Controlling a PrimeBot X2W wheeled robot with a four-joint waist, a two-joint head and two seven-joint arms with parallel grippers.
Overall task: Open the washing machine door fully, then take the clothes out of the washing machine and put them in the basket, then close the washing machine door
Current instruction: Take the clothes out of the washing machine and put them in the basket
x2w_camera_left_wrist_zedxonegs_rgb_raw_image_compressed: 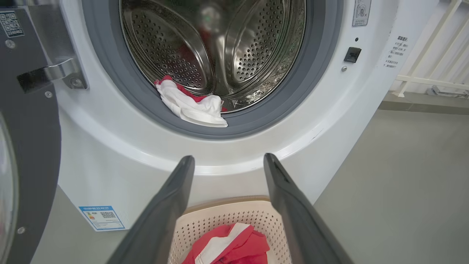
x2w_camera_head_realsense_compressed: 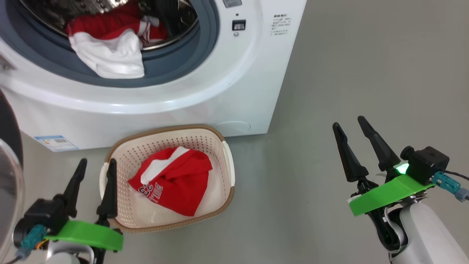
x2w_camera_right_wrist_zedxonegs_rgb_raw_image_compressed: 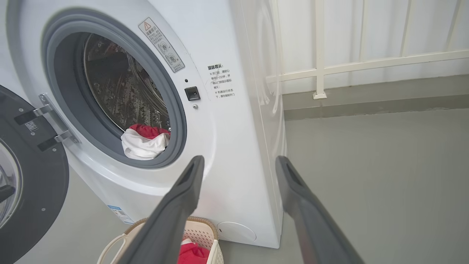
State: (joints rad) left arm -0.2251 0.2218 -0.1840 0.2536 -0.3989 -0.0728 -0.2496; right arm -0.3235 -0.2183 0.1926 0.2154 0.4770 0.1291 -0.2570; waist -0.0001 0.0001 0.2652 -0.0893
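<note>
Both left gripper [x2w_camera_head_realsense_compressed: 97, 163] and right gripper [x2w_camera_head_realsense_compressed: 348, 123] stood wide open, empty. Crumpled red jersey [x2w_camera_head_realsense_compressed: 176, 179] lay in perforated plastic basket [x2w_camera_head_realsense_compressed: 228, 161] before washing machine [x2w_camera_head_realsense_compressed: 183, 106]; soft white garment [x2w_camera_head_realsense_compressed: 110, 55] drooped outward over its grey rubber gasket [x2w_camera_head_realsense_compressed: 183, 66]

Both arms were low, the left gripper [x2w_camera_head_realsense_compressed: 98, 161] at the lower left of the head view and the right gripper [x2w_camera_head_realsense_compressed: 348, 122] at the lower right, each pointing upward with jaws spread wide, holding nothing, the right arm's pale forearm [x2w_camera_head_realsense_compressed: 425, 231] below it.
</note>
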